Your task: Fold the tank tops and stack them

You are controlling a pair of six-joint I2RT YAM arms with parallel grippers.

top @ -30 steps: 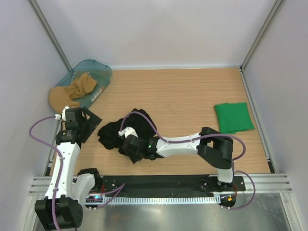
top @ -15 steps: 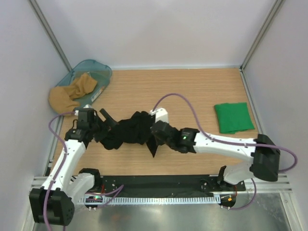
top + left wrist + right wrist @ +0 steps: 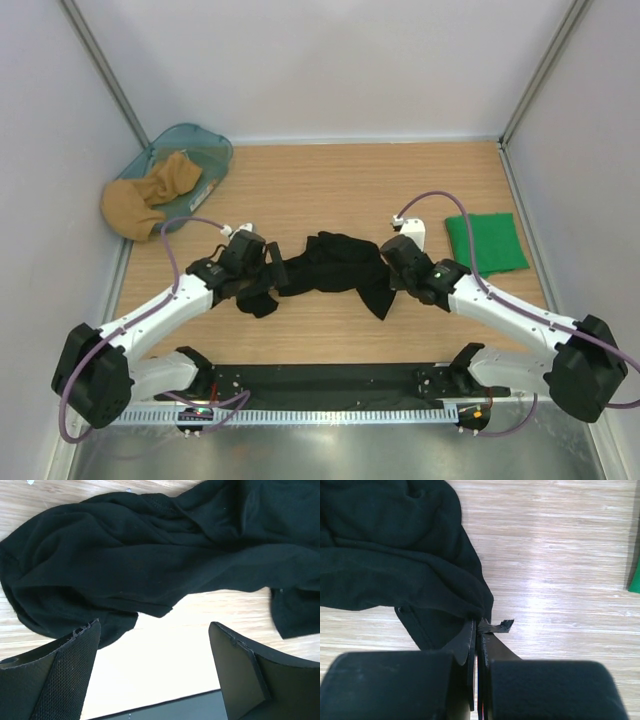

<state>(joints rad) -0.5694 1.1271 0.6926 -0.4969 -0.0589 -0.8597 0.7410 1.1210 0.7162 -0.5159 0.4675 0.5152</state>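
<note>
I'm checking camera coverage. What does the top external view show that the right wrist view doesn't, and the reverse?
Only the top external view: the teal basket at the far left with a tan cloth spilling from it, and the left claw, open at the left end of the black tank top. Only the right wrist view: the pinch itself, the right claw shut on a thin edge of black fabric. Both: the crumpled black tank top on the wooden table, and the green tank top, just a sliver at the wrist view's right edge.
</note>
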